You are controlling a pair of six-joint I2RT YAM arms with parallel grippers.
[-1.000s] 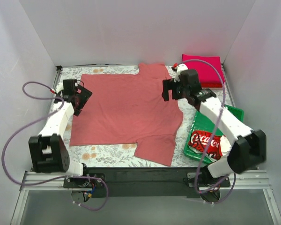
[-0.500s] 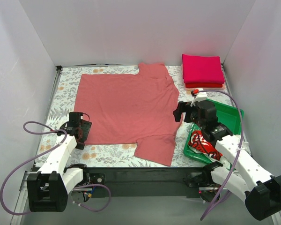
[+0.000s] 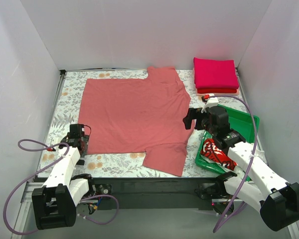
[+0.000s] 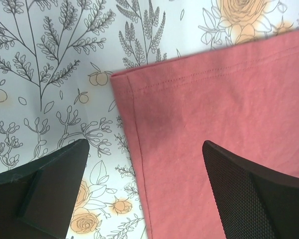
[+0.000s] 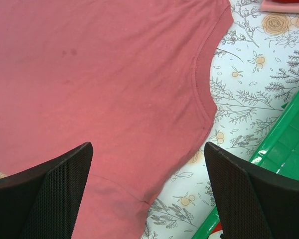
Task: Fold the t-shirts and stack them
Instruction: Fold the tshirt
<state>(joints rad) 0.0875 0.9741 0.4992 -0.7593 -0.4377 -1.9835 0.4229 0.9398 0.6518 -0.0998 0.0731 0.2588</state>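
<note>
Salmon-red cloth t-shirt point(image 3: 134, 117) lies spread flat on the floral table point(image 3: 70, 89), just left of the green plastic tray point(image 3: 246, 122). Left claw point(image 4: 144, 149) wide open, empty, over hem corner far from tray. Right claw point(image 5: 148, 147) also wide open, empty, over neckline beside tray. Likely soft, limp, light: pinch hem corners.

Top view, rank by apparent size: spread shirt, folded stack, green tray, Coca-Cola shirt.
1. spread shirt
2. green tray, partly hidden
3. folded stack
4. Coca-Cola shirt, only partly visible, so its rank against the stack is unsure
</note>
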